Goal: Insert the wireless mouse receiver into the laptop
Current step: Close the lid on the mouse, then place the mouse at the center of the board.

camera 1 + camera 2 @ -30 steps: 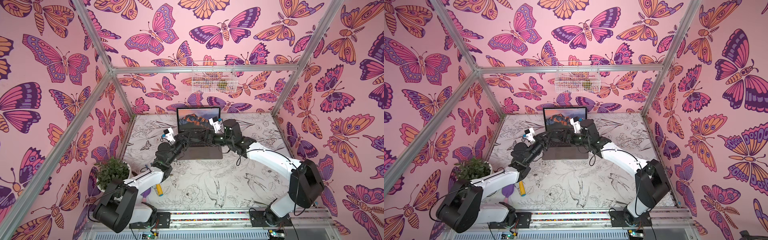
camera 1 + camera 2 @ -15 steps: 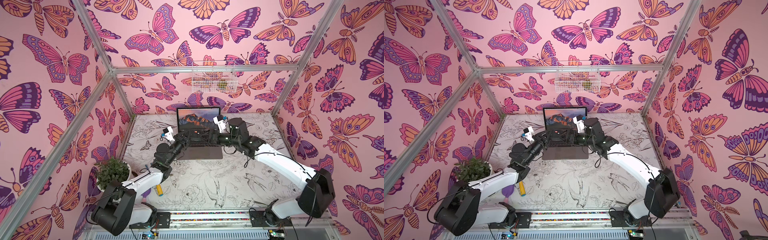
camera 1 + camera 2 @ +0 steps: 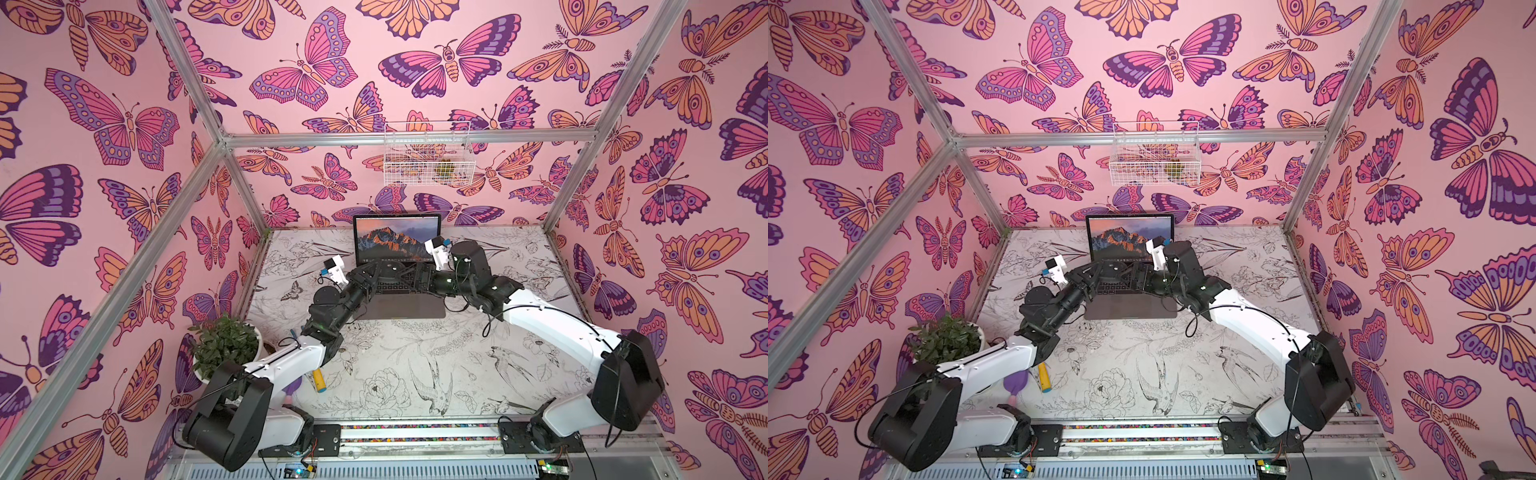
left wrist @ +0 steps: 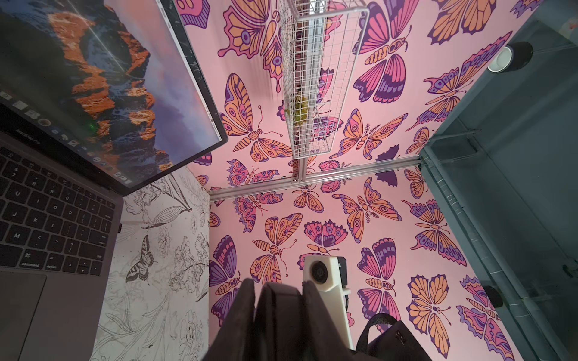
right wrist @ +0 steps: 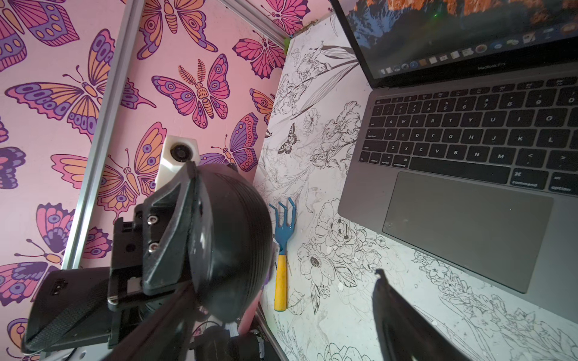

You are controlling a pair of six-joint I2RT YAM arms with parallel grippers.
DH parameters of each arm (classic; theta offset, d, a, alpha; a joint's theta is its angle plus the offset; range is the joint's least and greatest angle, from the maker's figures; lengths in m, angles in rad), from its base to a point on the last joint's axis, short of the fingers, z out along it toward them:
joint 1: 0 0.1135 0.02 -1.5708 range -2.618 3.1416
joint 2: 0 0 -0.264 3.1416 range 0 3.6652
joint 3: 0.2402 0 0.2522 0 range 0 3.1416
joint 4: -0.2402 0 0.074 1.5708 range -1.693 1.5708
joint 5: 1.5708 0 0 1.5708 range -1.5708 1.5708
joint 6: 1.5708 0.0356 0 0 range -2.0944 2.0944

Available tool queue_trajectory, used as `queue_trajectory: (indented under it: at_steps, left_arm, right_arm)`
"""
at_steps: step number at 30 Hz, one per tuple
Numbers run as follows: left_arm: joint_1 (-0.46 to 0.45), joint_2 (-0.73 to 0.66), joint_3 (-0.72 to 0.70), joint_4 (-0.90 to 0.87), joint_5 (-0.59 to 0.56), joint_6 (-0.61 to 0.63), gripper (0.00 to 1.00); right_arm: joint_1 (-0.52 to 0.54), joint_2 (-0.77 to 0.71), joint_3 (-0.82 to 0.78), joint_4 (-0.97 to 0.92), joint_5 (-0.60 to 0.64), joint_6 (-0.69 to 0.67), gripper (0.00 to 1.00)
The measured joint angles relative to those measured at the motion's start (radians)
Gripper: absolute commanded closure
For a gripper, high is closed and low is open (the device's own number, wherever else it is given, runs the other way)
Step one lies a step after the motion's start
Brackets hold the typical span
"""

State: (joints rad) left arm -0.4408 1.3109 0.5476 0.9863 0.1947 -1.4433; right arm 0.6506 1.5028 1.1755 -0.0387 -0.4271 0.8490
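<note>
Plainly, the left gripper (image 4: 279, 292) is clamped narrow on the black mouse (image 5: 231, 237) above the keyboard (image 5: 469, 134) of the open laptop (image 3: 405, 306), and the right gripper (image 3: 410, 276) stands wide and empty just beside it. The laptop sits at the back of the table (image 3: 415, 353); a tiny dark stub (image 4: 120, 227) shows at its side edge, but whether that is the wireless mouse receiver cannot be told.

In both top views the left arm (image 3: 291, 361) and right arm (image 3: 552, 328) covered most of the laptop (image 3: 401, 307) keyboard. Part of the rake (image 3: 319, 380) was hidden under the left arm there. The wireless mouse receiver was too small to pick out.
</note>
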Motion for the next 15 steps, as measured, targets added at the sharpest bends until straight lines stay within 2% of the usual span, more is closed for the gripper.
queue_trajectory:
  at_steps: [2,4,7,11,15]
  left_arm:
    - [-0.001,-0.016,0.0,-0.023,0.0,0.02,1.0]
    - [-0.005,-0.046,0.0,-0.058,-0.002,0.053,1.0]
    - [-0.021,-0.101,0.002,-0.155,-0.018,0.135,1.0]
    - [-0.074,-0.164,0.011,-0.361,-0.084,0.287,1.0]
    - [-0.172,-0.19,0.059,-0.634,-0.191,0.46,1.0]
  right_arm:
    - [-0.003,-0.002,-0.001,0.004,0.0,0.003,0.09]
    - [-0.014,-0.011,-0.008,0.01,-0.004,0.01,0.01]
    - [-0.053,-0.058,-0.045,0.018,0.002,0.018,0.01]
    - [-0.132,-0.158,-0.138,0.038,0.059,0.04,0.01]
    - [-0.23,-0.214,-0.202,0.011,0.117,0.05,0.01]
